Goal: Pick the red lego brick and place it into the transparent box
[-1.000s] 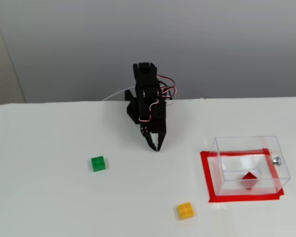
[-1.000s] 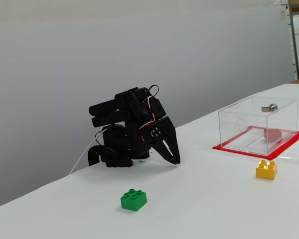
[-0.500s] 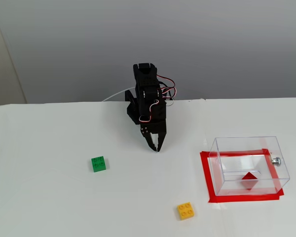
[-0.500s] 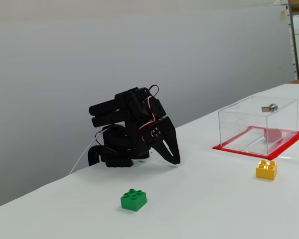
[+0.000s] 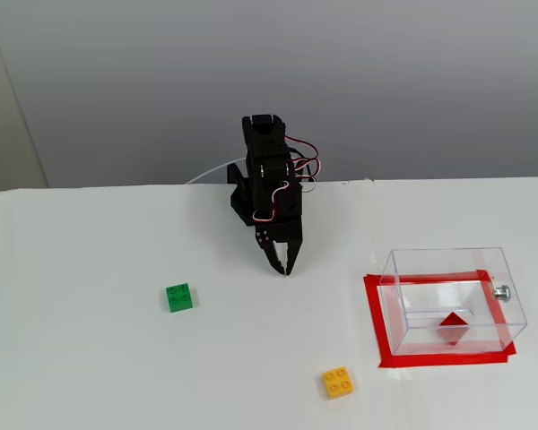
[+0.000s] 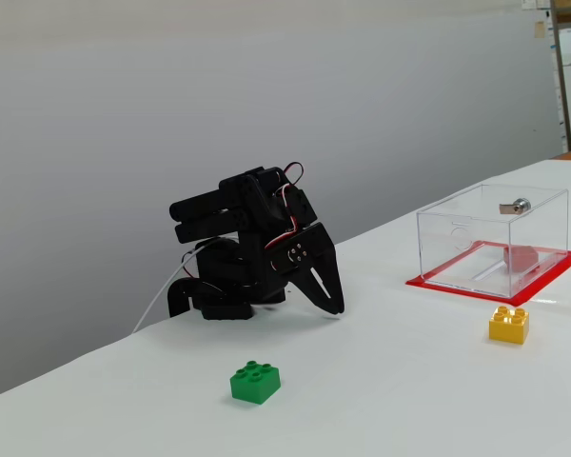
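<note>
Resting inside the clear box (image 5: 453, 300), the red brick (image 5: 453, 324) sits on the box floor near the front wall as the higher fixed view shows it; in the lower fixed view it appears only as a pale red shape (image 6: 523, 258) behind the box's wall (image 6: 457, 238). The box stands on the white surface (image 5: 90, 358) within a frame of red tape (image 5: 377, 327), and a small silver knob (image 5: 501, 291) sticks out from its right wall in the higher fixed view.

The black arm (image 5: 269, 184) is folded low, well apart from the box and to its left in both fixed views. Its hand (image 5: 282, 266) points down at the surface with the two fingers drawn together at the tips and nothing between them; in the lower fixed view the hand (image 6: 335, 308) reaches nearly to the surface, though whether it touches cannot be told.

A green brick (image 5: 179, 296) lies far to the left of the box in the higher fixed view, beyond the arm. A yellow brick (image 5: 338, 382) lies near the box's front left corner, just outside the red tape. In the lower fixed view the yellow brick (image 6: 508, 325) sits in front of the box and the green brick (image 6: 255, 382) in front of the arm.
</note>
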